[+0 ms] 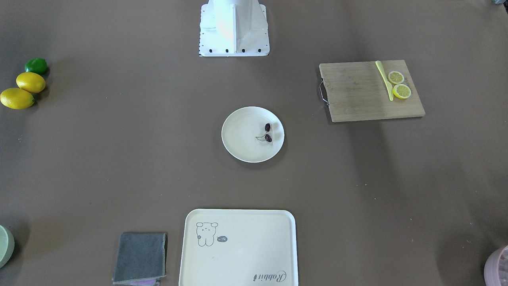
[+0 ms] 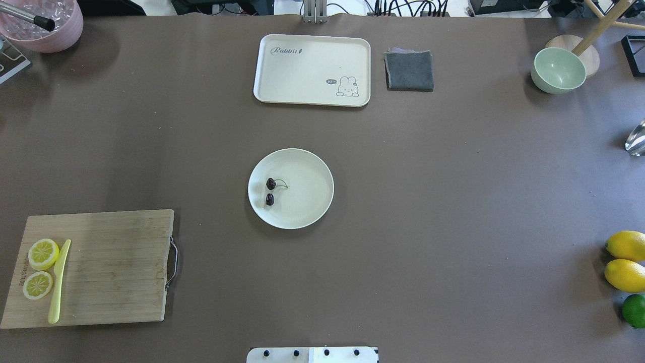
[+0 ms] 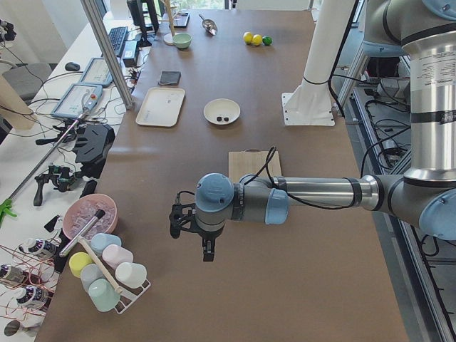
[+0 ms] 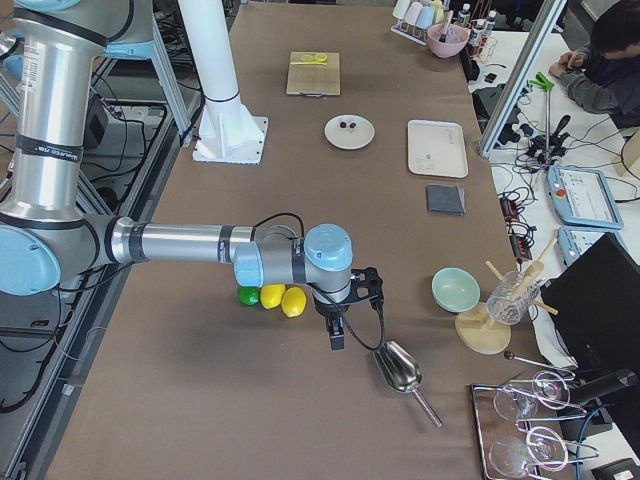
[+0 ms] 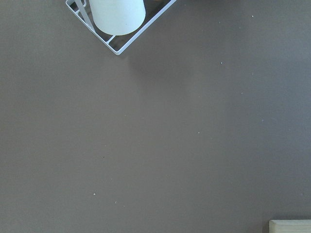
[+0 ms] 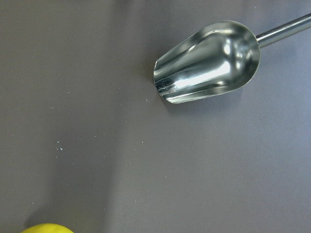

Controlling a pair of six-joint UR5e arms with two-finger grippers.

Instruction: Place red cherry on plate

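The cherry (image 2: 270, 184) lies on the plate (image 2: 307, 194), in its left half, at the middle of the table (image 2: 453, 201). The left gripper (image 3: 206, 251) hangs over the table's left end near a cup rack (image 3: 107, 274). The right gripper (image 4: 336, 338) hangs over the right end, between the lemons (image 4: 282, 300) and a scoop (image 4: 398, 368). Their fingers show only from the side, and I cannot tell how far open they are.
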